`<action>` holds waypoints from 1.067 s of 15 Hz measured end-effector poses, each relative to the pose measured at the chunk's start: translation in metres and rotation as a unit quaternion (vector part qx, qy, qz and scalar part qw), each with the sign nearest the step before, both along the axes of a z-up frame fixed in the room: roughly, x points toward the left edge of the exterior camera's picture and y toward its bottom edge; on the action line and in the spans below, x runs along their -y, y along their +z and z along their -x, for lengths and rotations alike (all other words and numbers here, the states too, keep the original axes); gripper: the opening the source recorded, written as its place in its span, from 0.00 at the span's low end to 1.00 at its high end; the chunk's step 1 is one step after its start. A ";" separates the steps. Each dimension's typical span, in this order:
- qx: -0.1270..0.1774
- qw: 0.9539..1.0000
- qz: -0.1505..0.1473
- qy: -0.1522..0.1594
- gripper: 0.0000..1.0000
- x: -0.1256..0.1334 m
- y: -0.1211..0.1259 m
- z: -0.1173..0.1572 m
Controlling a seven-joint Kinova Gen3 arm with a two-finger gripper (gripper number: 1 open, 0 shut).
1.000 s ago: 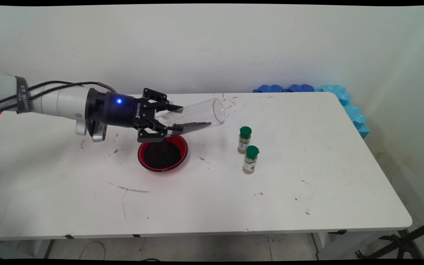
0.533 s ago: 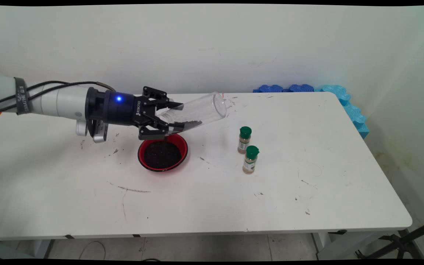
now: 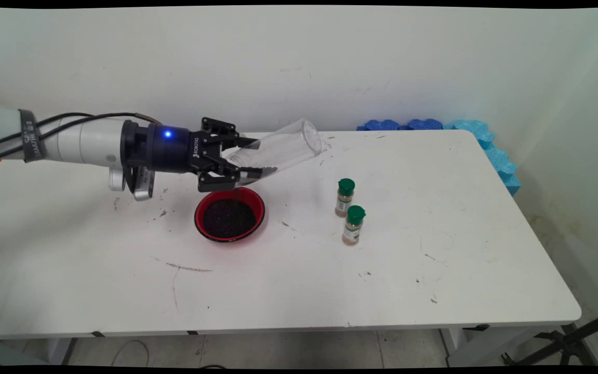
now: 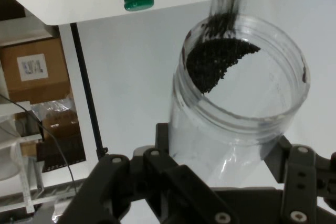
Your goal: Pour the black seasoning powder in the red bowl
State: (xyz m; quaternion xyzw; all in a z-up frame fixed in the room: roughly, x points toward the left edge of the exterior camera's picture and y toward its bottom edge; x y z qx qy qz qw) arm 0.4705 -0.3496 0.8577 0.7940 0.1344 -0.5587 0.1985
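— So, what does the white tabletop (image 3: 434, 270) look like?

— Scuffed and speckled with dark marks, with a long grey scratch near the front edge. It stands against a plain pale wall (image 3: 299, 62), and blue foam blocks (image 3: 449, 127) line its far right corner and right side.

— And the black two-finger claw (image 3: 249, 156)?

— It is clenched on a clear plastic jar (image 3: 278, 150), held tilted above the tabletop with its closed end raised toward the wall. Dark granules (image 4: 218, 61) lie at the jar's low mouth, and a thin stream of them falls.

— Onto what?

— Into a round red bowl (image 3: 229, 218) just beneath the claw, already holding a dark heap.

— Anything else nearby?

— Two small spice bottles with green caps (image 3: 350, 210) stand upright to the right of the bowl, close together. In the hand view a brown cardboard box (image 4: 34, 69) sits on shelving beyond the tabletop's edge.
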 end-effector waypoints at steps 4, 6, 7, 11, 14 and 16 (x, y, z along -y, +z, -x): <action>-0.010 1.000 0.000 0.003 0.00 -0.001 0.001 0.000; -0.012 1.000 0.001 0.003 0.00 -0.001 0.001 0.000; -0.014 1.000 0.001 0.004 0.00 -0.001 0.001 0.000; -0.023 1.000 0.000 0.009 0.00 -0.001 0.002 0.001; -0.033 0.999 -0.002 0.015 0.00 -0.001 0.004 0.000; -0.041 0.999 -0.002 0.020 0.00 -0.001 0.005 0.000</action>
